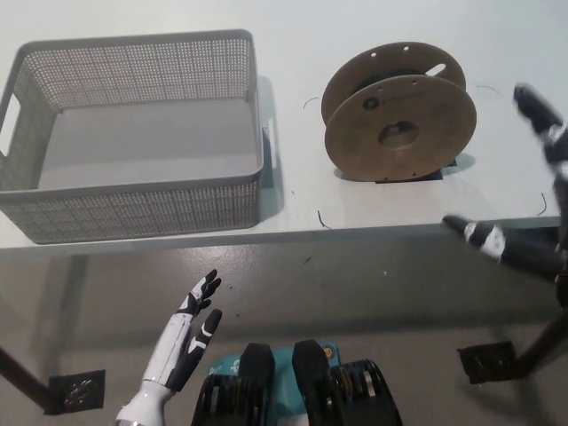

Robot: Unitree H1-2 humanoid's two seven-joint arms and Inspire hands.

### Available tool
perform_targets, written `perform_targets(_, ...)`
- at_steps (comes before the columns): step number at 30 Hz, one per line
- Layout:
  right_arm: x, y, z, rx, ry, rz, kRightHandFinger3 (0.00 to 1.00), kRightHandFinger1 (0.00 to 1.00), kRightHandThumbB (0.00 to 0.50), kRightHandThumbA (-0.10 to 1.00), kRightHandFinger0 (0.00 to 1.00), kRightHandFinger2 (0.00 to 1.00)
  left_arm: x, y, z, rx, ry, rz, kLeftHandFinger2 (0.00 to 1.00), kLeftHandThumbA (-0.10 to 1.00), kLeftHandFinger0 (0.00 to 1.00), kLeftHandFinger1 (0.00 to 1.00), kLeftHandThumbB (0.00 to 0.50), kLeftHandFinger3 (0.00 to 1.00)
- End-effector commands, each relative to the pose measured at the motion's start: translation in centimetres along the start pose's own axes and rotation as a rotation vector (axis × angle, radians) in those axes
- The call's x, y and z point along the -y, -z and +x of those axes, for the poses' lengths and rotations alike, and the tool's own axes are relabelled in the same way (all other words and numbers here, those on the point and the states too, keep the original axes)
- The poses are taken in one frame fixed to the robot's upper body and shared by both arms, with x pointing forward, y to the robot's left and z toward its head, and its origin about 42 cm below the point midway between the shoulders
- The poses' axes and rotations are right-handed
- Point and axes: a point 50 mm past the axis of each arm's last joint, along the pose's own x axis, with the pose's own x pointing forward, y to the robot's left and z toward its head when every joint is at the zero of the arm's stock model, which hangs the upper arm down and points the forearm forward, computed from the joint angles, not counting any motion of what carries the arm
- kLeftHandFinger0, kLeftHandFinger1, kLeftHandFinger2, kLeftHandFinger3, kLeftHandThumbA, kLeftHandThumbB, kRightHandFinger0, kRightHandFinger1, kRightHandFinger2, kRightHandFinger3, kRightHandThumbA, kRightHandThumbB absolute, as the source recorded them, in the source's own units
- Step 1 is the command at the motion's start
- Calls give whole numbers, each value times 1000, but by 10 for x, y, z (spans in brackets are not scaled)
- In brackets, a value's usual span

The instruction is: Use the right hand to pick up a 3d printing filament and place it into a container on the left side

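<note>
A brown cardboard filament spool stands on edge on the white table, right of centre, with dark filament wound between its flanges. To its left sits a grey perforated basket with nothing inside. My black right hand is up at the table's right edge, to the right of the spool and apart from it, open with its fingers spread wide and blurred by motion. My white left hand rests low at the lower left, below the table's front edge, open and holding nothing.
The table's front edge runs across the middle of the picture. Short dark filament scraps lie on the table around the spool. Below the edge is grey floor with table-leg feet.
</note>
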Motion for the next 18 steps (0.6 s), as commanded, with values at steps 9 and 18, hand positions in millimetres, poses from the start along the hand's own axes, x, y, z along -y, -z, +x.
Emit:
perform_targets(9,103,-12,135,-331,-358,-406,1000,1000,374,1000,1000,1000,-11,-11,8,75,0,9,1000,1000,1000,1000,181,1000)
perform_targets(18,115,-22,209,-458,-571,-536,1000,1000,434,1000,1000,1000,-11,-10,7,68,19,35,1000,1000,1000,1000,172,1000)
